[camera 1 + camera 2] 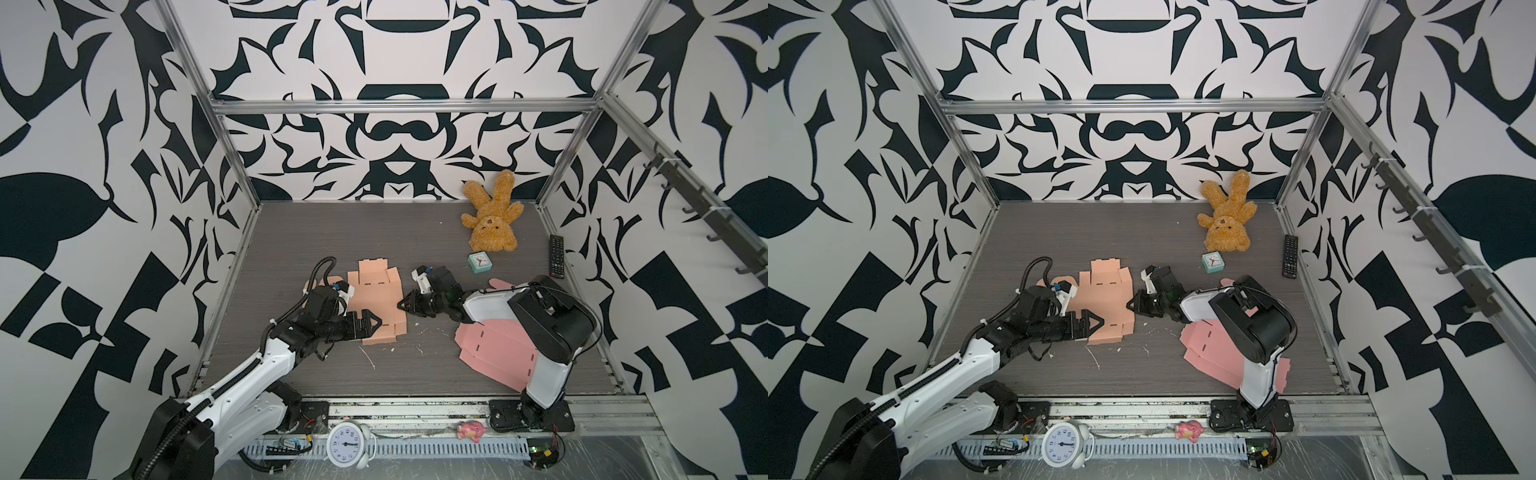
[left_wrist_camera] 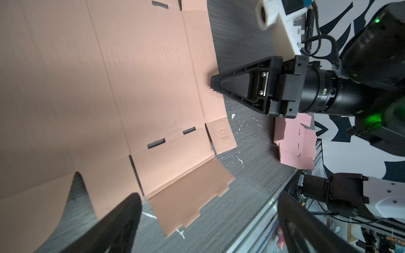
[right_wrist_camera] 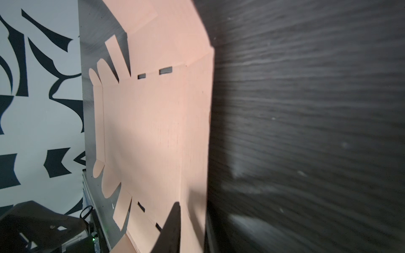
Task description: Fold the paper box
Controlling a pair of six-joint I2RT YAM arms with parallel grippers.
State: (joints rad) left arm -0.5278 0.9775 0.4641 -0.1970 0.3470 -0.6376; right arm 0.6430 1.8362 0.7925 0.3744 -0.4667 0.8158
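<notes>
The right claw [image 1: 402,306] is part open at the right edge of the flat peach cardboard box blank [image 1: 374,295]. The left claw [image 1: 376,323], spread wide, hangs over its near end.

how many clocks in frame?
2. A small teal square clock on the grey table, just in front of the brown plush teddy bear; a white round twin-bell alarm clock off the table, by the front rail. None appear hidden.
</notes>
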